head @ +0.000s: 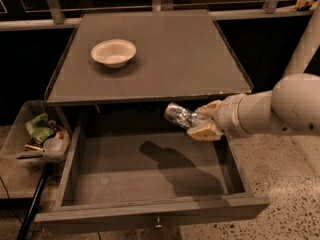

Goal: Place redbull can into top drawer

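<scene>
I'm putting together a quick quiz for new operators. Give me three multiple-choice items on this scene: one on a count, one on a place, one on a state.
1. How many cream-white round bowls stand on the grey tabletop?
A) one B) two C) three

2. Where is the slim shiny silver can?
A) on the tabletop beside the bowl
B) held by the end effector above the wide grey-brown top drawer
C) inside the bowl

3. The top drawer is:
A) shut
B) pulled open, with nothing lying on its floor
C) open and full of clutter

Key:
1 A: a single bowl shows on the tabletop.
2 B: the end effector is shut on the can, and its shadow falls on the drawer floor.
3 B: the drawer's bare floor is in plain view.
</scene>
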Robot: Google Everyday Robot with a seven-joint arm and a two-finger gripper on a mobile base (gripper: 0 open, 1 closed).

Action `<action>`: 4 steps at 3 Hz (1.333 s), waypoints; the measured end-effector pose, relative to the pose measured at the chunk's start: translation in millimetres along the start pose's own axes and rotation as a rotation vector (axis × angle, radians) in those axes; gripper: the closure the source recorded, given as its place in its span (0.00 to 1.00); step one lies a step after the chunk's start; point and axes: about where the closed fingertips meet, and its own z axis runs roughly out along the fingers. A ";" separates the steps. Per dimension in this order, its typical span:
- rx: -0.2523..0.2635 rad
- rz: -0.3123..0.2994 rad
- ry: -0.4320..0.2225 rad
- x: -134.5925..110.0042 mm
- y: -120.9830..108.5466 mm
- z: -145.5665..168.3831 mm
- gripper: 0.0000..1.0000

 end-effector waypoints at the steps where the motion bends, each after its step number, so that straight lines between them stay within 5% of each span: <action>1: -0.011 0.010 0.023 24.7 9.3 35.2 1.00; 2: -0.011 0.010 0.023 24.7 9.3 35.2 1.00; 4: -0.109 0.037 0.027 39.6 43.4 87.2 1.00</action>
